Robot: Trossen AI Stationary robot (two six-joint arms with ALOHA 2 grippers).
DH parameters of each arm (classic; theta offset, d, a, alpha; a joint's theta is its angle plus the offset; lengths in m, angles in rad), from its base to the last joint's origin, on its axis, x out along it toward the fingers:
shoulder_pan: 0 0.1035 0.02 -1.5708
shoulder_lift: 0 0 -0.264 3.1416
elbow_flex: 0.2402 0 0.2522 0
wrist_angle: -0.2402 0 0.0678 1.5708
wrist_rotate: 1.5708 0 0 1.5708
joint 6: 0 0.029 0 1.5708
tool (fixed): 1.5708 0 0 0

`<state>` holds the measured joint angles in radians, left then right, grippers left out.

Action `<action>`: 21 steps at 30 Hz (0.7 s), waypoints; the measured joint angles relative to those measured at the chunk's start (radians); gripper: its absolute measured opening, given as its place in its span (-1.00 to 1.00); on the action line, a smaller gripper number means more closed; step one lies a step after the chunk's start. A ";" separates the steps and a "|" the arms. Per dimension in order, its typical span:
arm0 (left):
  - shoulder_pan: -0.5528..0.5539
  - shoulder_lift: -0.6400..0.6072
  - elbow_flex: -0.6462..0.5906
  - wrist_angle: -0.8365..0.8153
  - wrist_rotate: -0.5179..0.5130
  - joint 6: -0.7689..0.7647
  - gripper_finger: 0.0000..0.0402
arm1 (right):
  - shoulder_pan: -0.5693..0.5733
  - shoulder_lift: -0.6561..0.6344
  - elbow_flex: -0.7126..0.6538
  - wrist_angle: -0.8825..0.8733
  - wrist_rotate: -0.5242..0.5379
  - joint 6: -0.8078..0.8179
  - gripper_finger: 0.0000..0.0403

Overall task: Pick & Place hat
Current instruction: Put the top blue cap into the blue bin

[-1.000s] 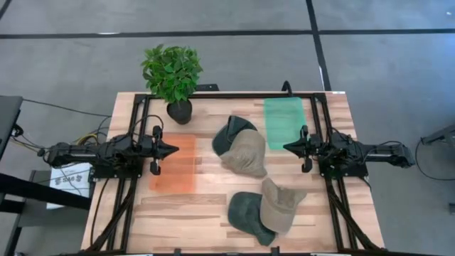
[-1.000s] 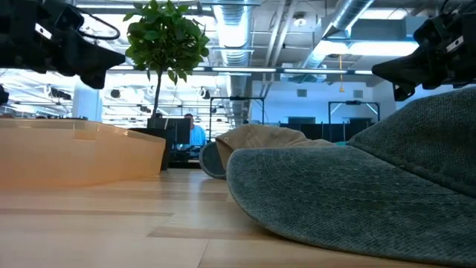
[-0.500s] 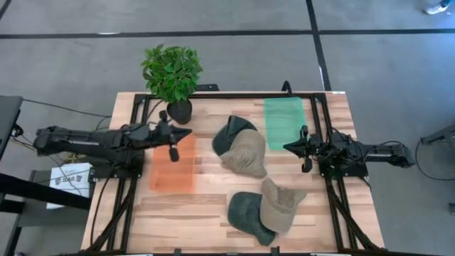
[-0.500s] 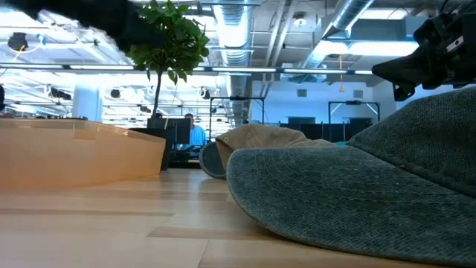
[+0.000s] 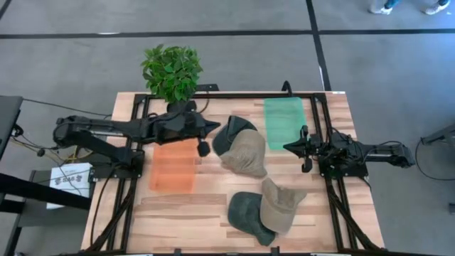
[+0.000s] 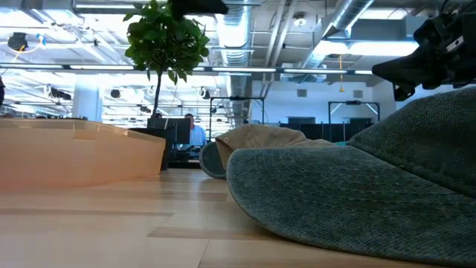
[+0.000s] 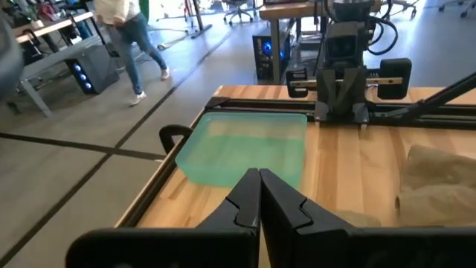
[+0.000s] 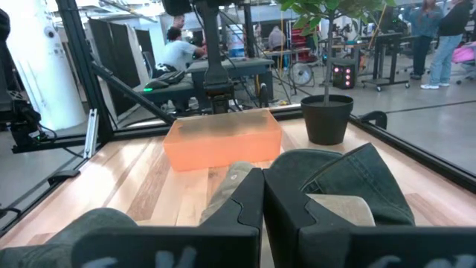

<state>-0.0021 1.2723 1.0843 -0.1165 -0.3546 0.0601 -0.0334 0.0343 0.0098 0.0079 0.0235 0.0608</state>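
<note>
Two green-and-tan caps lie on the wooden table: one at the far middle (image 5: 240, 146), one by the near edge (image 5: 266, 208). The near cap fills the right of the low view (image 6: 357, 186), and the far cap (image 6: 260, 141) shows behind it. My left gripper (image 5: 215, 128) is shut and empty, in the air just left of the far cap. Its wrist view shows the shut fingers (image 7: 259, 195) and tan cloth (image 7: 439, 182). My right gripper (image 5: 288, 148) is shut and empty, right of the far cap, which shows in its wrist view (image 8: 335, 186).
An orange tray (image 5: 173, 165) lies at the table's left and a green tray (image 5: 284, 121) at the far right. A potted plant (image 5: 173, 78) stands at the far left edge. Black frame rails (image 5: 323, 121) run along the table's sides. People move in the room beyond.
My left gripper has swung from over the orange tray's left side toward the table's right and far edge, rising, and now stands next to the far cap, still shut. The caps and my right arm have kept still.
</note>
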 joint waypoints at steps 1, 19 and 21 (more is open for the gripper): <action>0.000 0.023 0.027 -0.010 0.000 0.000 -1.00 | 0.000 0.000 0.000 0.000 0.000 0.000 -1.00; 0.011 0.401 0.416 -0.418 -0.010 -0.034 -0.91 | 0.000 0.000 0.000 0.000 0.000 0.000 -1.00; 0.019 0.440 0.451 -0.450 -0.012 -0.064 -0.86 | 0.000 0.000 0.000 0.000 0.000 0.000 -1.00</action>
<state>0.0171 1.7127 1.5348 -0.5663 -0.3668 -0.0041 -0.0337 0.0342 0.0097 0.0078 0.0238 0.0608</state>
